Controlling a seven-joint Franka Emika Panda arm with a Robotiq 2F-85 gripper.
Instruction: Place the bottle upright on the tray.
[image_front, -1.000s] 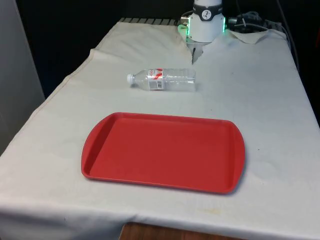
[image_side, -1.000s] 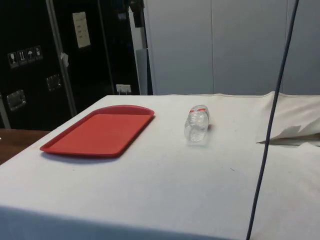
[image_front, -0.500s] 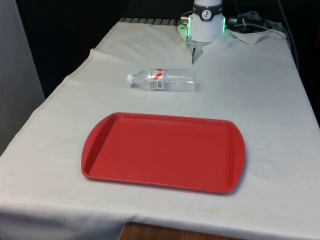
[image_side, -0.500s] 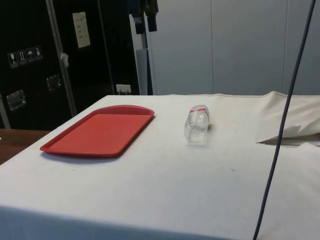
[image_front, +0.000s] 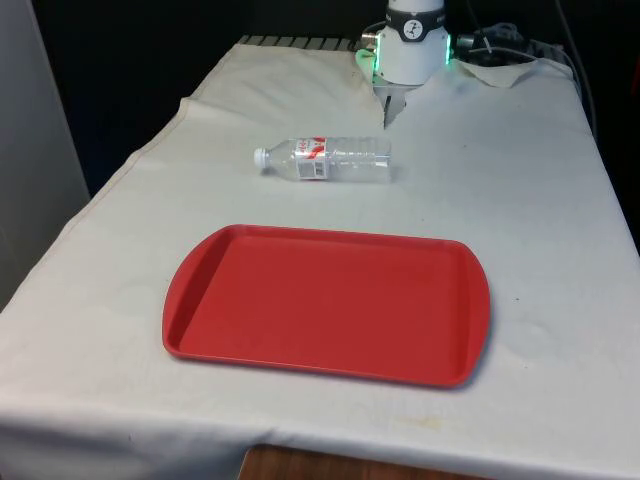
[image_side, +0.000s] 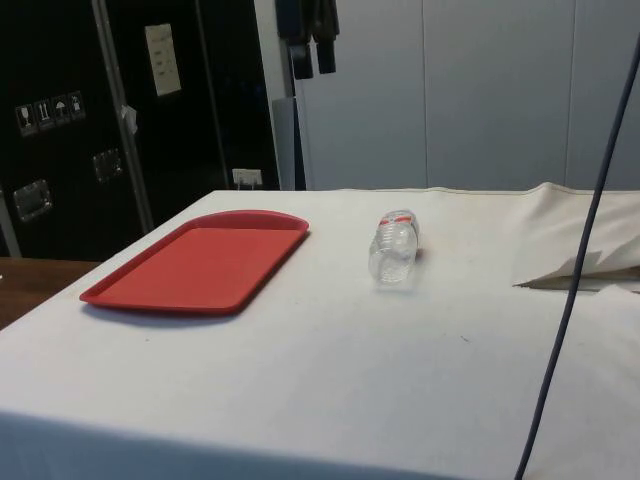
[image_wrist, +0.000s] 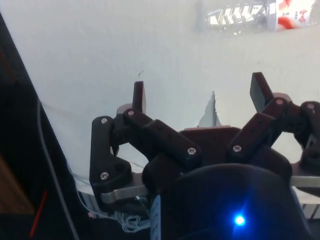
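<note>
A clear plastic bottle (image_front: 325, 160) with a white cap and a red-and-white label lies on its side on the white cloth, between the robot's base and the tray. The side view has the bottle (image_side: 393, 250) end-on, a short way from the red tray (image_side: 200, 265). The tray (image_front: 320, 300) lies flat with nothing on it, nearer the front edge. High above the table hangs my gripper (image_side: 312, 68), open, with nothing between its fingers. In the wrist view the gripper (image_wrist: 199, 92) stands wide open over the cloth, the bottle (image_wrist: 255, 15) some way beyond its fingertips.
The robot's base (image_front: 412, 45) stands at the table's far end with cables and crumpled cloth (image_front: 505, 60) beside it. A dark cable (image_side: 590, 200) hangs down across the side view. A fold of cloth (image_side: 580, 270) rises near it.
In the side view my gripper has moved along the upper edge from above the tray towards the bottle and come lower into view. The hanging cable has swung with it. Bottle and tray are still.
</note>
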